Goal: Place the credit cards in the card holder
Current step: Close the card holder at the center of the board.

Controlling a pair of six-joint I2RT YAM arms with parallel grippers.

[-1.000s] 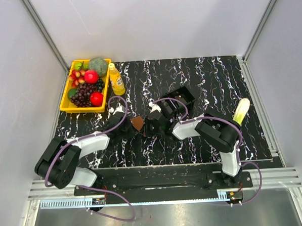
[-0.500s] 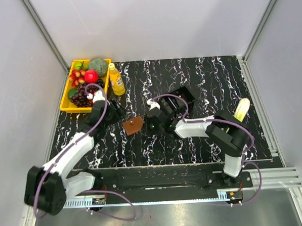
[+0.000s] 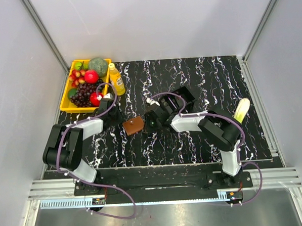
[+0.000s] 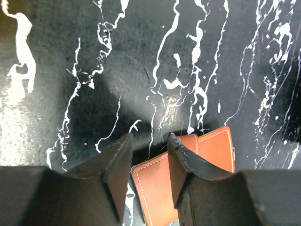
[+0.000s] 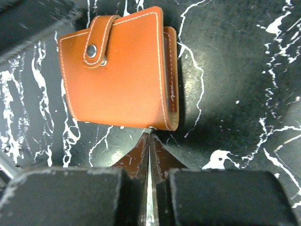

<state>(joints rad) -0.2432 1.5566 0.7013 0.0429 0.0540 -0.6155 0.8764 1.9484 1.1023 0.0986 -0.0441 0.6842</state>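
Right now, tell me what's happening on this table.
Two robot arms are working on a small brown leather card holder, which lies closed but unsnapped on the black marbled table between them. The right arm's fingers are shut, their tips at its edge. The left arm's fingers stand open at its opposite edge.

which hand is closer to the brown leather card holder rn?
Right. The right hand, shut, has its tips at the edge of the brown leather card holder; the left hand, open, stands clear on its opposite side.
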